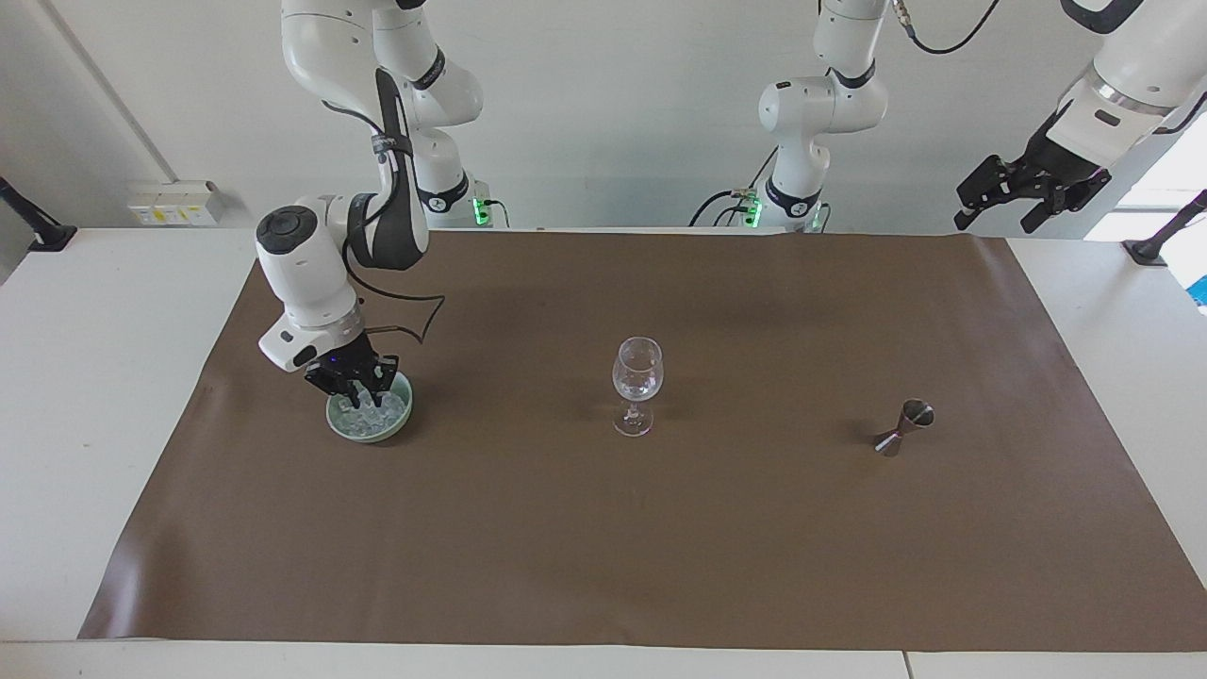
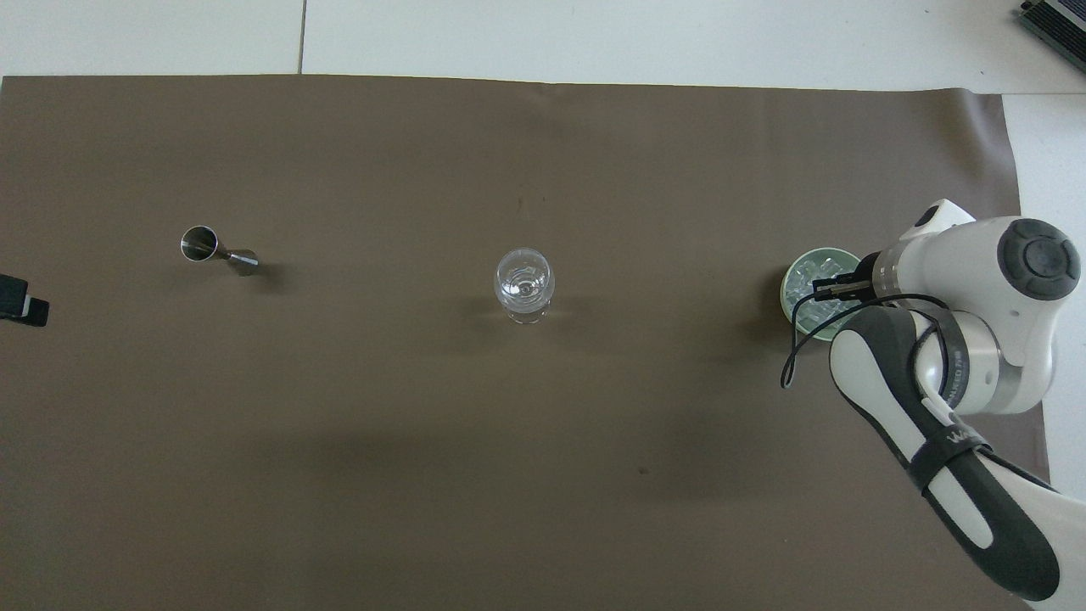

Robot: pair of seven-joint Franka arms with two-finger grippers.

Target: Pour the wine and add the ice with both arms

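Over glassy ice cubes (image 1: 372, 411) in a round green bowl (image 1: 339, 423), clenched right hand (image 1: 356, 390); left hand (image 1: 1004, 196) released.

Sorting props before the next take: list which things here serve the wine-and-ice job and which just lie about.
Job:
ice in the green bowl
stemmed glass
jigger
right hand, in the bowl
left hand, raised over the table's end

Lying about:
brown mat

Right claw (image 1: 363, 394) fingertips sit low in the bowl (image 1: 370, 432) among the ice (image 1: 377, 411); whether a cube is pinched cannot be made out. From overhead the right arm covers part of the bowl. Left claw (image 2: 24, 301) is cut off at the overhead frame edge.
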